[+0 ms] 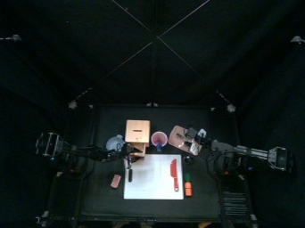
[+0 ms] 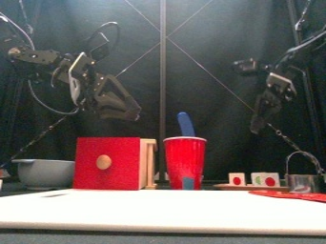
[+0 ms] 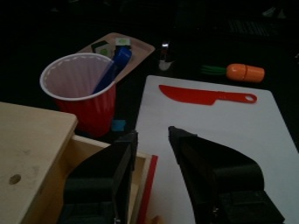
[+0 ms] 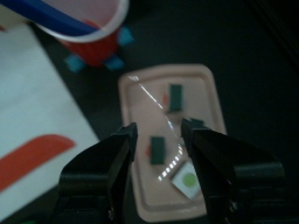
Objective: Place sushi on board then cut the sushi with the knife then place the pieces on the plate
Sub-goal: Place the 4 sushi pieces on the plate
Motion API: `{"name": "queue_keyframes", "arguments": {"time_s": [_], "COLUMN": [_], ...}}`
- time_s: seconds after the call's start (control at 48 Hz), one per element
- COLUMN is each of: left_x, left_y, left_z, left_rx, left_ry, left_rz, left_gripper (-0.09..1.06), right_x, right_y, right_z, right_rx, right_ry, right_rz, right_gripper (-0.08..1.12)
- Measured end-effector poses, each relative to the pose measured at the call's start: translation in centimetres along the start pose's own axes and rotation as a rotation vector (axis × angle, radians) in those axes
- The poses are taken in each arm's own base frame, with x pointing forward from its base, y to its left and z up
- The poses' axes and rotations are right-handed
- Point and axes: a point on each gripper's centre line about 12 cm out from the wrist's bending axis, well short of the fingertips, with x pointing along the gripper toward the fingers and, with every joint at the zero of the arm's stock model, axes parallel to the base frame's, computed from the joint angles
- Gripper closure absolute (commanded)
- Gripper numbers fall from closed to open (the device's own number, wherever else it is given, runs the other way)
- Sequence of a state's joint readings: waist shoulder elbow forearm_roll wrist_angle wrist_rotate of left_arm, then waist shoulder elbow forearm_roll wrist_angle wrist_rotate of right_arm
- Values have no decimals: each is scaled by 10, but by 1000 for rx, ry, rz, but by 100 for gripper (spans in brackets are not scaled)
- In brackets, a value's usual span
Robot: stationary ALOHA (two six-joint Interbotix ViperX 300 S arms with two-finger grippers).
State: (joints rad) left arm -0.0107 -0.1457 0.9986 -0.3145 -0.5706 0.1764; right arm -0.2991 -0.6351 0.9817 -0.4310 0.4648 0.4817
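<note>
Right gripper (image 4: 160, 131) part open, empty, over sushi (image 4: 176, 94) on tray (image 4: 205, 87): likely light, hard blocks (they separate); I'd pinch flat sides. Left gripper (image 3: 149, 136) part open, empty, by the box's open drawer.

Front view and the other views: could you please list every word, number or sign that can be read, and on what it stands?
None: no text can be read.
The cup, box, board, red knife and tray are plain; the sushi pieces show only coloured spots, no letters.
</note>
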Motion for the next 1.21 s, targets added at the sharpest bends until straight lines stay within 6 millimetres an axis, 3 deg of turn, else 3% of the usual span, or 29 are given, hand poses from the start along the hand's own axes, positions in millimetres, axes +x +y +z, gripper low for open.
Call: {"name": "queue_keyframes", "arguments": {"time_s": [0.208, 0.417, 0.75, 1.208], "left_x": [4, 10, 11, 15], "left_y": [-2, -8, -44, -49], "left_z": [14, 39, 50, 41], "left_rx": [-4, -11, 7, 4], "left_ry": [-53, -153, -241, -225], "left_rz": [-2, -9, -92, -98], "left_gripper": [21, 21, 21, 21], "right_x": [-8, -9, 24, 46], "right_y": [65, 99, 122, 136], "right_z": [19, 28, 0, -4], "right_rx": [-108, -97, -7, -55], "right_ry": [-187, -363, -430, -369], "right_rz": [271, 469, 627, 635], "right_gripper": [23, 23, 23, 23]}}
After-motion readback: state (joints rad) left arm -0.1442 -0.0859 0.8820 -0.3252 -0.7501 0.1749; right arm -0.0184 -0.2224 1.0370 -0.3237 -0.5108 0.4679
